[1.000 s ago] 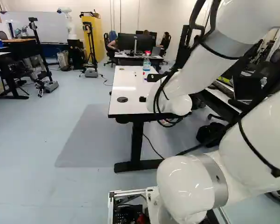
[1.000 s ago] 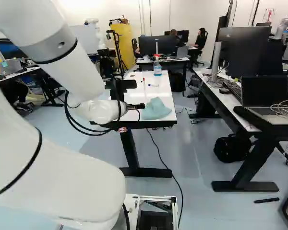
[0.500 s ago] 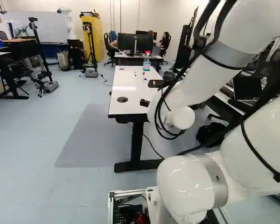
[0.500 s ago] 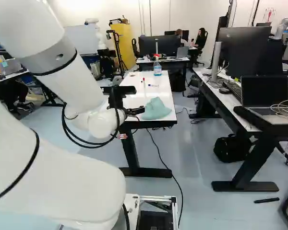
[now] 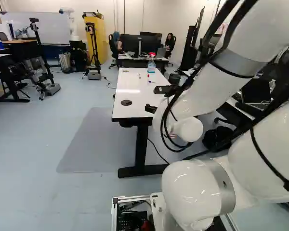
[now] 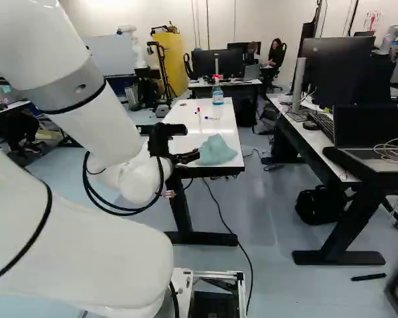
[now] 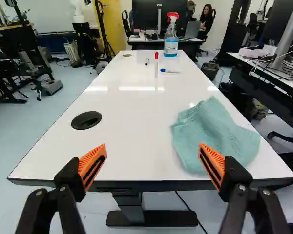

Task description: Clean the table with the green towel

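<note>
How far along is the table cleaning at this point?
It looks barely started. Done: the gripper is open at the near end of the table. In hand: nothing; the green towel lies crumpled on the tabletop. Left, apparently: gripping the towel and wiping, perhaps around the spray bottle and blue marker.

From my seat, the towel (image 7: pixel 210 129) is plain pale blue-green and the table (image 7: pixel 132 112) white, edged black. My black gripper (image 6: pixel 186 158) has ribbed orange pads (image 7: pixel 214 158). The bottle's (image 7: pixel 171 45) top is red and white; one pen's (image 7: pixel 170 71) cap looks blue, probably.
</note>
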Available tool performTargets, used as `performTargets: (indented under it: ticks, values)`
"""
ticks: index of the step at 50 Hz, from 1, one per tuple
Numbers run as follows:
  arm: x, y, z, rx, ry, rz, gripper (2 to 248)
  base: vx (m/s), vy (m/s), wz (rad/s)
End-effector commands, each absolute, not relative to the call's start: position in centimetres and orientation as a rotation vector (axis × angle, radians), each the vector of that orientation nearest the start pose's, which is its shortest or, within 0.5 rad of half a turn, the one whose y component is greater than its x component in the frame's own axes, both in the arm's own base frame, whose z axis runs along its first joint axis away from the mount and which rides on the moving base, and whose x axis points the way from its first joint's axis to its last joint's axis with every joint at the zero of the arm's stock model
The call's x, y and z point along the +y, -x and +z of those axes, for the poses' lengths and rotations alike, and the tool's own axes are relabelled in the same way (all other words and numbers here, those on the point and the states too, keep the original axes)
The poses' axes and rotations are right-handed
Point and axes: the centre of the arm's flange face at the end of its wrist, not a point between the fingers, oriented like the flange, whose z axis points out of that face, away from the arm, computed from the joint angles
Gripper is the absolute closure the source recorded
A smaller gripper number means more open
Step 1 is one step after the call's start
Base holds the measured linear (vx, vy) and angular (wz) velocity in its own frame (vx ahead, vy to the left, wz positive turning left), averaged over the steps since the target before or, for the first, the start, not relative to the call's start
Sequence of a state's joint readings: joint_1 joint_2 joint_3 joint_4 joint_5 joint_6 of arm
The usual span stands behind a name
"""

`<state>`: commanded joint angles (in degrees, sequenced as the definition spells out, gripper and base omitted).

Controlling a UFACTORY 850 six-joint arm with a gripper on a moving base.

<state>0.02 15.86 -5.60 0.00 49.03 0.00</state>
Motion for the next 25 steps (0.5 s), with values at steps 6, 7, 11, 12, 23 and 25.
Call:
performTargets:
  ticks: [6, 7, 11, 12, 23, 25]
  values:
    - [0.0, -27.18, 36.64, 0.0, 2.561, -1.819, 3, 0.0, 0.0, 0.0]
    - [0.0, -27.15, 36.63, 0.0, 2.56, -1.82, 3, 0.0, 0.0, 0.0]
    - [0.0, -27.08, 36.59, 0.0, 2.559, -1.823, 3, 0.0, 0.0, 0.0]
    - [0.0, -27.06, 36.58, 0.0, 2.558, -1.823, 3, 0.0, 0.0, 0.0]
    - [0.0, -27.03, 36.56, 0.0, 2.558, -1.824, 3, 0.0, 0.0, 0.0]
    - [0.0, -27.03, 36.56, 0.0, 2.558, -1.824, 3, 0.0, 0.0, 0.0]
